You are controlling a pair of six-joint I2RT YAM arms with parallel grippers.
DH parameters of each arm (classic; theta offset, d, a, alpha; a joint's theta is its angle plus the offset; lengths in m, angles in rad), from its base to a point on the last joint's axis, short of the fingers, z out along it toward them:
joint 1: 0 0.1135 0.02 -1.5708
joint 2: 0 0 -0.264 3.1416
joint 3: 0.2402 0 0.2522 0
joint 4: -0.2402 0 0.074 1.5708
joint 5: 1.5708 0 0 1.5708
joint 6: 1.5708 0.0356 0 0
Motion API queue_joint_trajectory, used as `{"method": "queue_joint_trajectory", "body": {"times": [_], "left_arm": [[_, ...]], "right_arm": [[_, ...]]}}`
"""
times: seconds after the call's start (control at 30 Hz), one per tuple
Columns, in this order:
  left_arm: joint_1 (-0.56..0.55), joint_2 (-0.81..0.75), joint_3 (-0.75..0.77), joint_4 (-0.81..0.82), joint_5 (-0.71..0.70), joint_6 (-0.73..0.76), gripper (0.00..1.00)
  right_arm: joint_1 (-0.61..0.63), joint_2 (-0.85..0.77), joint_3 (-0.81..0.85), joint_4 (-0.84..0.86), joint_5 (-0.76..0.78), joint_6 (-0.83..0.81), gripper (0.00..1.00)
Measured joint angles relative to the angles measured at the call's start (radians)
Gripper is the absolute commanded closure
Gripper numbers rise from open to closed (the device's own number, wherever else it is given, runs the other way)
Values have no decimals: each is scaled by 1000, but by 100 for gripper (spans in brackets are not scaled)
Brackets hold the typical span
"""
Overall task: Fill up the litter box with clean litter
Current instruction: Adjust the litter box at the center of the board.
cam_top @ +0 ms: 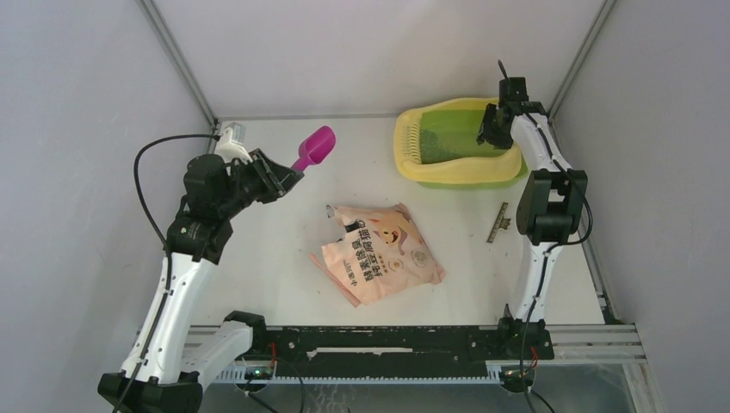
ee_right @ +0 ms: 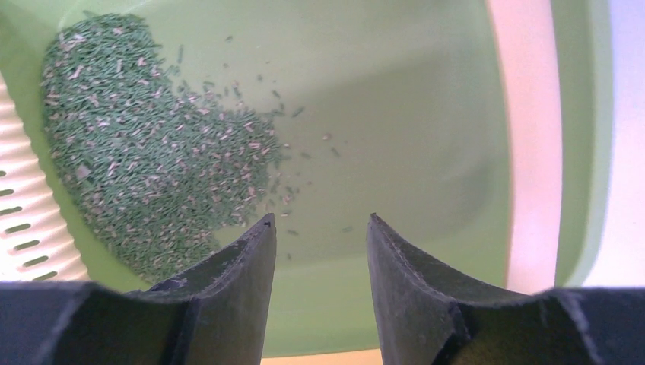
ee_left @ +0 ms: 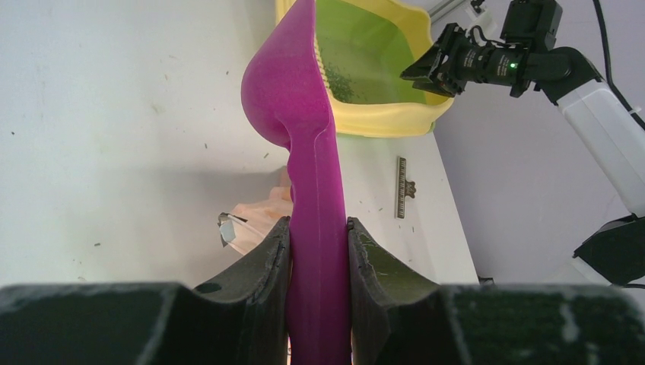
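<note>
Right claw (cam_top: pixel 488 135) above litter box (cam_top: pixel 456 171), grille (cam_top: pixel 411 142) end left.

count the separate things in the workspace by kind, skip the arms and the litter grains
litter box: 1
magenta scoop: 1
printed bag: 1
slim clip-like strip: 1
total: 4
</note>
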Motion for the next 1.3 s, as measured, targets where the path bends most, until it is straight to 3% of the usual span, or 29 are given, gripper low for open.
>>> {"method": "queue_joint_trajectory", "body": {"times": [0.73,0.97,1.1,1.3], "left_arm": [[1,10,-18,22,5,-2,96],[1,10,-18,22,5,-2,96],[1,17,-18,22,5,-2,96],[1,28,-18,22,6,-2,96]], "right_arm": [[-89,0,4,-14,64,-37,45],[-100,0,9,-20,60,-43,39],[-101,-10,2,1,-9,-37,33],[-126,-132,-93,117,-182,26,33]]}}
